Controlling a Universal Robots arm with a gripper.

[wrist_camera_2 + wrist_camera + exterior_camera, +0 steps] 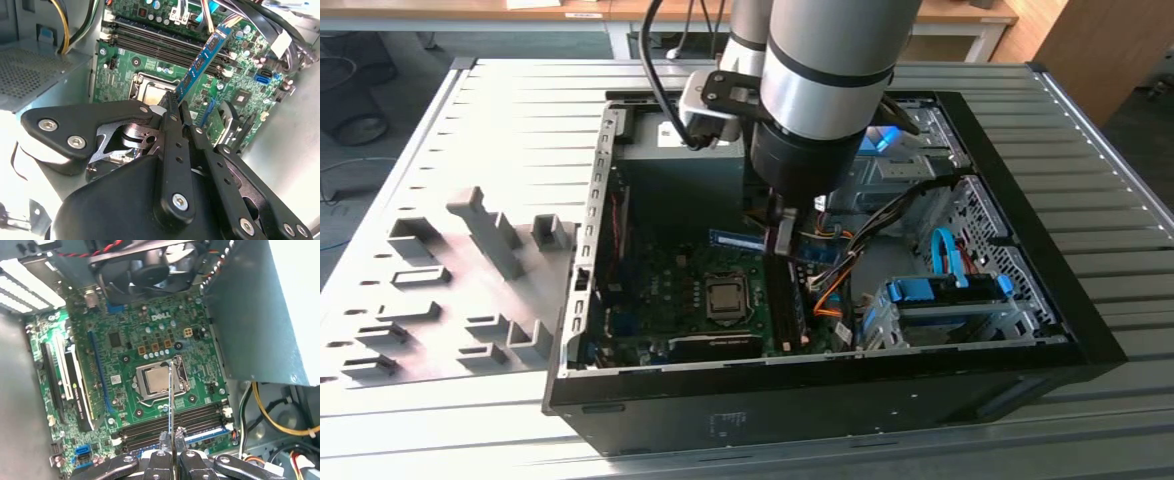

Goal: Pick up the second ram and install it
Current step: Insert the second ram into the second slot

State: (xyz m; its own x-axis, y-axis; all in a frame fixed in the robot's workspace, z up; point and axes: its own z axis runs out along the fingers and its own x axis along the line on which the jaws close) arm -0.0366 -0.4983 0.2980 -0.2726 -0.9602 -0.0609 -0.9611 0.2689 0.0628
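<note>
Inside the open PC case (1067, 330), above the motherboard (150, 335), the second ram (202, 65) was held on edge by the gripper (178, 106), whose fingers were clamped narrowly near its middle. The board was seen off the memory slots (200, 416), unseated, angled across the CPU socket (157, 380). Grey fixture blocks (494, 240) were laid on the table at the exterior view's left

Grey arm (834, 60) reaching straight down, end effector (176, 104) pointing downward, fingers clamped on the second ram (204, 62)
</note>
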